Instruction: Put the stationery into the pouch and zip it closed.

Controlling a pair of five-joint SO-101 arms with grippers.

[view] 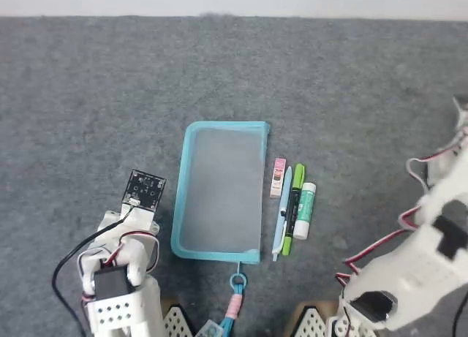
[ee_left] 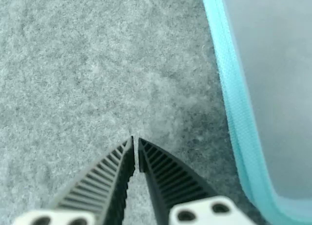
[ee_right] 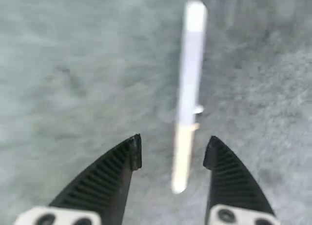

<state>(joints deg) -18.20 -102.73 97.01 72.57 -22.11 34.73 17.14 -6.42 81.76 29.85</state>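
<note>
A teal mesh pouch (view: 219, 194) lies flat in the middle of the grey carpet, its zipper pull (view: 238, 282) with a ring and pink strap at the near end. Right beside it lie a pink eraser (view: 278, 178), a light blue pen (view: 282, 213), a green marker (view: 294, 209) and a white and green glue stick (view: 305, 211). My left gripper (ee_left: 135, 139) is shut and empty over the carpet, just beside the pouch's teal edge (ee_left: 234, 112). My right gripper (ee_right: 174, 144) is open, with a pale blurred stick (ee_right: 190, 78) lying on the carpet ahead of its fingers.
The left arm (view: 121, 278) stands at the near left of the pouch, the right arm (view: 417, 264) at the near right with red and white cables. Grey carpet (view: 110, 96) stretches bare to the far edge.
</note>
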